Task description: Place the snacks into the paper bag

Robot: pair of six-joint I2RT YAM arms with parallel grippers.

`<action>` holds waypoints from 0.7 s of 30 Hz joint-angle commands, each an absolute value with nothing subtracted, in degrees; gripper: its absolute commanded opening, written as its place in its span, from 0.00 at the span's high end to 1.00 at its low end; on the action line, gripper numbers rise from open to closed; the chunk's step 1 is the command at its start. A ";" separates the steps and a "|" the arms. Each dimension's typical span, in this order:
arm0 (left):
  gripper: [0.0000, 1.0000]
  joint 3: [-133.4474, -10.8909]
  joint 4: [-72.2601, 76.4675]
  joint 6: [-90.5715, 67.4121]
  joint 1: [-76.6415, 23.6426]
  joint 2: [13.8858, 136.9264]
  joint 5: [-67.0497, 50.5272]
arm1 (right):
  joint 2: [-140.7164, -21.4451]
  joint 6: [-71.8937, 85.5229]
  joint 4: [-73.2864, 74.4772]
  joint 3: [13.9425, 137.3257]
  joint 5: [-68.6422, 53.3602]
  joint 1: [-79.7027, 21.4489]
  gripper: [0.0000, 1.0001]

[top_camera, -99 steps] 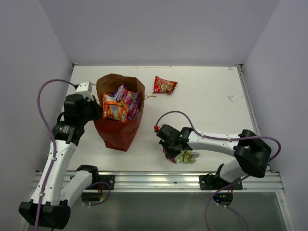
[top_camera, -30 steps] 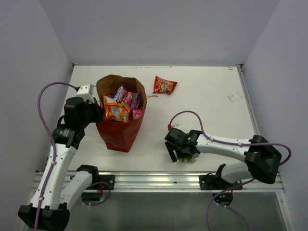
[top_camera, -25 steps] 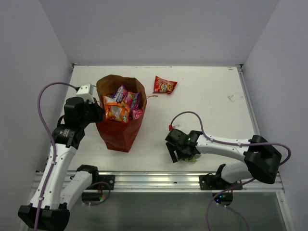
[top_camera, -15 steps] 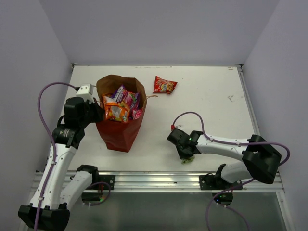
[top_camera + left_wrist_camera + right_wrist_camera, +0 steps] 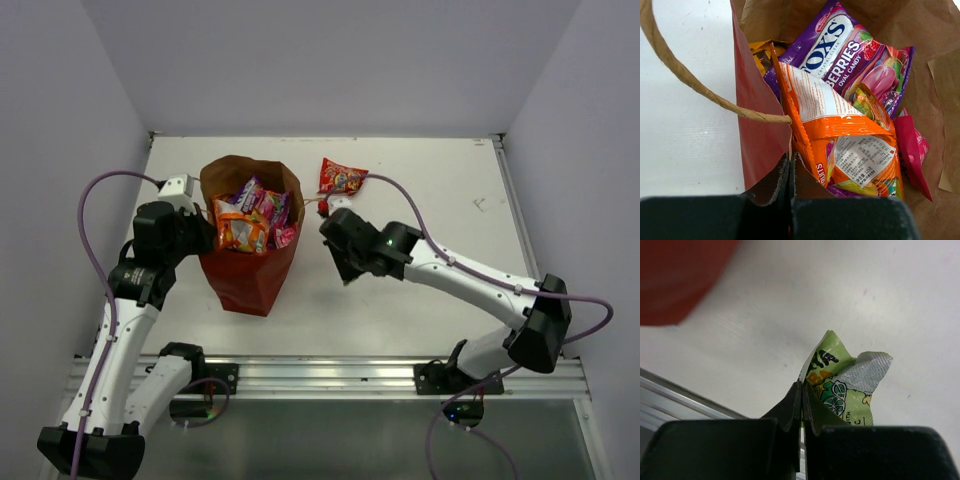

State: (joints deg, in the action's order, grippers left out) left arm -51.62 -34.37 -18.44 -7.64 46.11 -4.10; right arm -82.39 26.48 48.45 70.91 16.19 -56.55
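My right claw [image 5: 801,390] was closed on a corner of the green packet [image 5: 842,390], held up beside the paper bag [image 5: 245,285]. My left claw [image 5: 791,167] pinched the bag's rim. Risks noted: the thin corner grip could slip, or the heaped snacks [image 5: 850,150] could shed the packet.

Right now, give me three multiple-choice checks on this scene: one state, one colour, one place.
1. The left end effector is: A open; B shut on the paper bag rim; C out of view.
2. The snack in the right end effector is: A green; B purple; C pink.
3. The red snack packet lies: A inside the bag; B on the table, outside the bag; C in the right end effector.

Key:
1 B, the left wrist view shows it clamped on the bag's red wall.
2 A, the right wrist view shows a green packet pinched there.
3 B, the top view shows it lying on the table.
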 commanded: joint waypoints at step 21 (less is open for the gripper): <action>1.00 -51.06 -33.31 -18.63 -8.44 46.32 -4.48 | -120.31 7.46 32.09 135.69 -6.93 -53.00 1.00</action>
State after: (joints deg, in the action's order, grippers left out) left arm -51.62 -34.35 -18.41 -7.66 46.09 -3.55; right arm -118.30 5.87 38.59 132.94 2.15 -54.04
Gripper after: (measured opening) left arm 0.007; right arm 0.010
